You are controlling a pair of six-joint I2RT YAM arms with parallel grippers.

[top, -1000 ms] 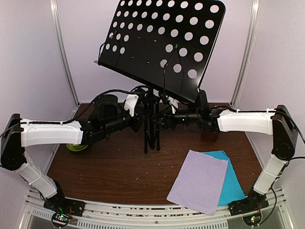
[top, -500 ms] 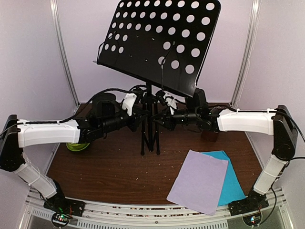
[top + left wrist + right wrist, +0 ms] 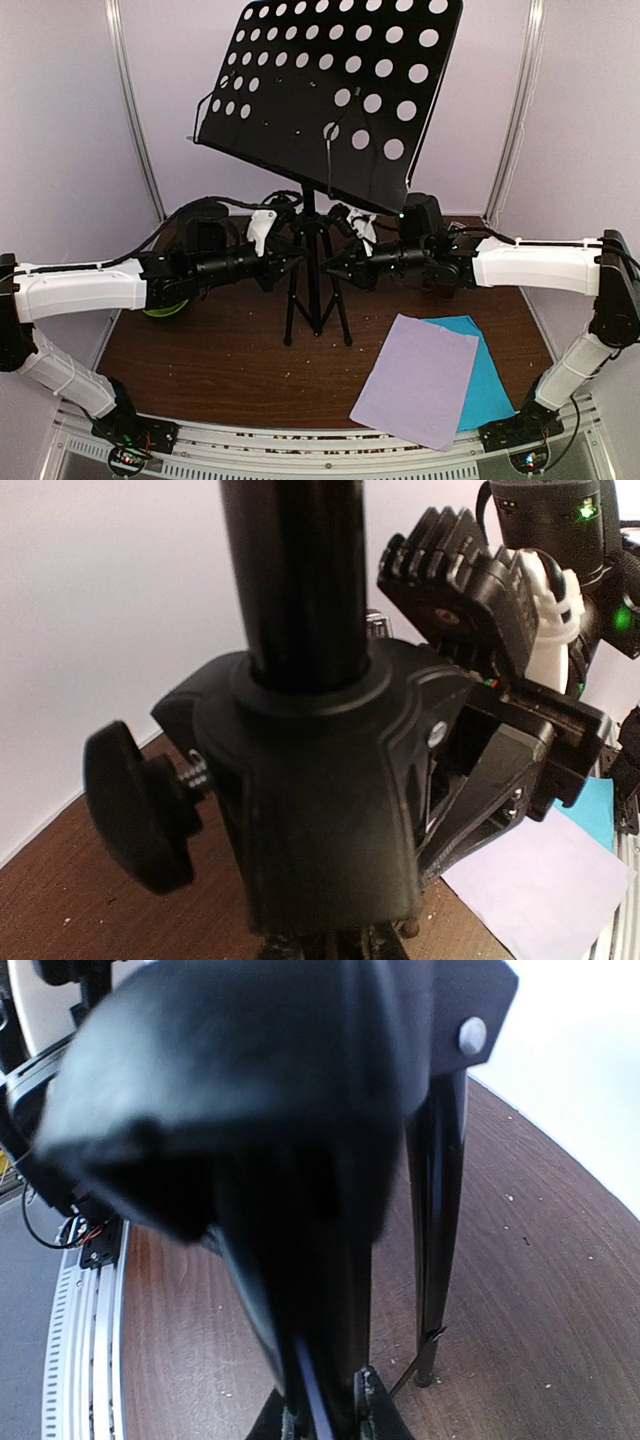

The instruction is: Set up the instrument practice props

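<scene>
Both clench music stand (image 3: 330, 90): left gripper (image 3: 283, 258), right gripper (image 3: 338, 268); lilac sheet (image 3: 415, 380) overlaps cyan sheet (image 3: 492, 385) at 5 o'clock; bowl (image 3: 160, 310) at 9.

The table (image 3: 220, 350) is dark brown wood grain, dotted with pale specks and crumbs; a slotted silver rail (image 3: 300, 442) runs along its near edge; plain walls (image 3: 60, 120) of a pale lilac-white close it in on the left, back and right; two slim metal posts, the left post (image 3: 137, 110) and the right post (image 3: 515, 110), rise at the rear corners and slant outward in the overhead view; the light is soft and even, leaving only faint shadows on the wood; in the wrist views the wall looks bright white where it meets the table's edge.
</scene>
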